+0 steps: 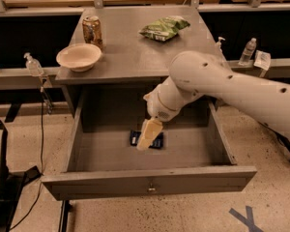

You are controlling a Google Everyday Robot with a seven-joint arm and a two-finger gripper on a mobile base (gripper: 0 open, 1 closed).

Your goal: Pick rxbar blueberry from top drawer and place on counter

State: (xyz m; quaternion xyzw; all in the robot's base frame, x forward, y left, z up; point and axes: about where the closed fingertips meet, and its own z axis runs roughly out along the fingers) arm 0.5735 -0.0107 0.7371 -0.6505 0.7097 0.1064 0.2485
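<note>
The top drawer [150, 180] stands pulled open below the counter [135, 52]. The rxbar blueberry [157, 140], a small dark navy wrapper, lies flat on the drawer floor near the middle. My gripper [147, 135] hangs down from the white arm, which reaches in from the right. It is right above the bar and covers its middle part. Only the bar's left and right ends show.
On the counter stand a tan bowl [79, 56] at front left, a soda can [92, 30] behind it and a green-and-white chip bag [164, 27] at the back right. Bottles [249, 51] stand on rails to both sides. Cables [38, 129] lie on the floor at left.
</note>
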